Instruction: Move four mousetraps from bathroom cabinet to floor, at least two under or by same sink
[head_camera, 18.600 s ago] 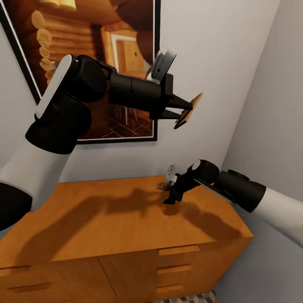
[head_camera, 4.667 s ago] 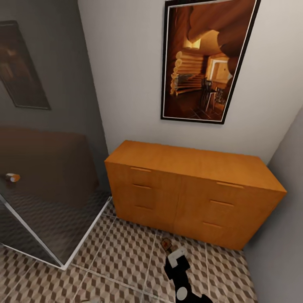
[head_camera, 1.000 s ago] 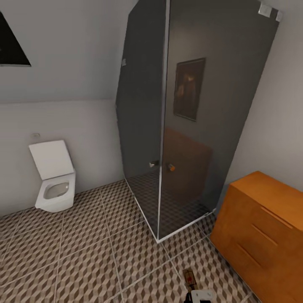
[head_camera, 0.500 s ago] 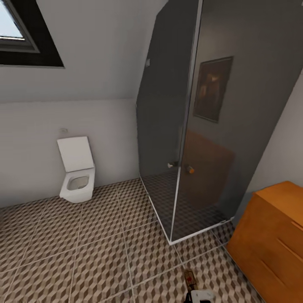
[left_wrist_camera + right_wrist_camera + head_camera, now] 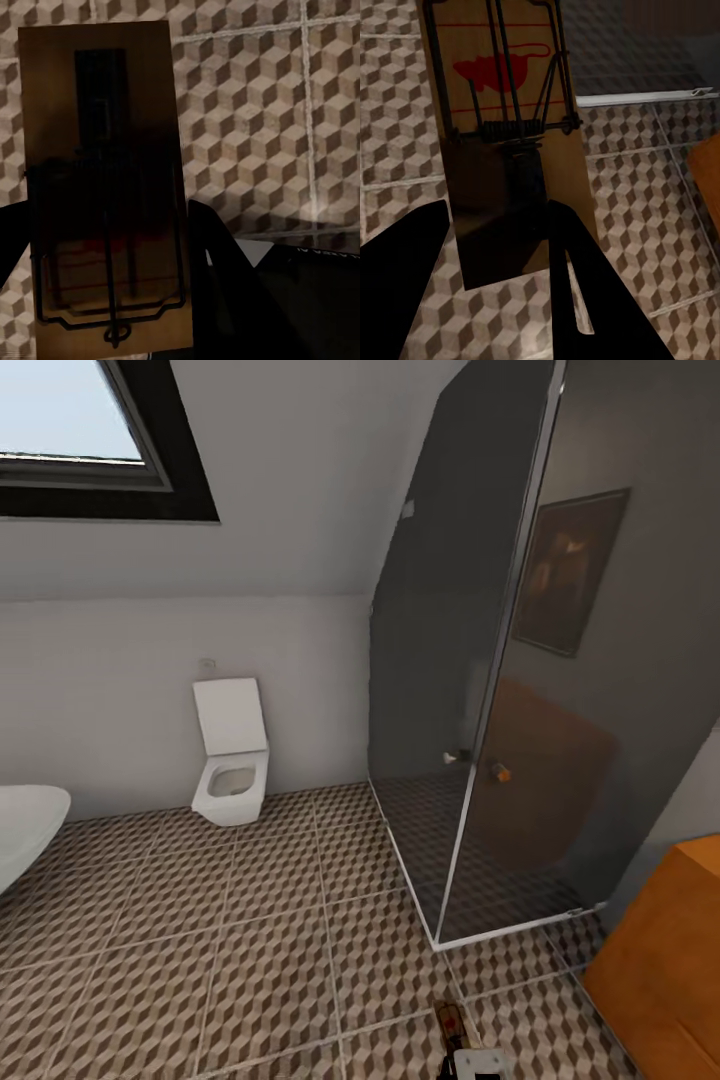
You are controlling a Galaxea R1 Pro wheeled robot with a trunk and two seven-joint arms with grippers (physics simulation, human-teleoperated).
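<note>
My left gripper (image 5: 105,217) is shut on a mousetrap (image 5: 101,180), a tan board with a dark wire frame, held above the cube-patterned bathroom floor (image 5: 255,112). The right gripper (image 5: 499,217) is shut on a second mousetrap (image 5: 502,135) with a red mouse print, also over the floor (image 5: 390,112). In the head view one held mousetrap (image 5: 450,1020) pokes up at the bottom edge, and I cannot tell which arm holds it. A corner of the orange-brown cabinet (image 5: 665,960) shows at the lower right. The sink is out of view.
A dark glass shower enclosure (image 5: 520,690) stands ahead on the right, its white base rail on the floor (image 5: 250,940). A white square toilet (image 5: 232,760) sits against the far wall. A white oval bathtub rim (image 5: 20,830) enters at the left. A roof window (image 5: 70,430) is above.
The head view has swung left: toilet and shower shifted right in the picture, the cabinet slid almost out, more of the window shows, and the tub came in. Both mousetraps stay gripped.
</note>
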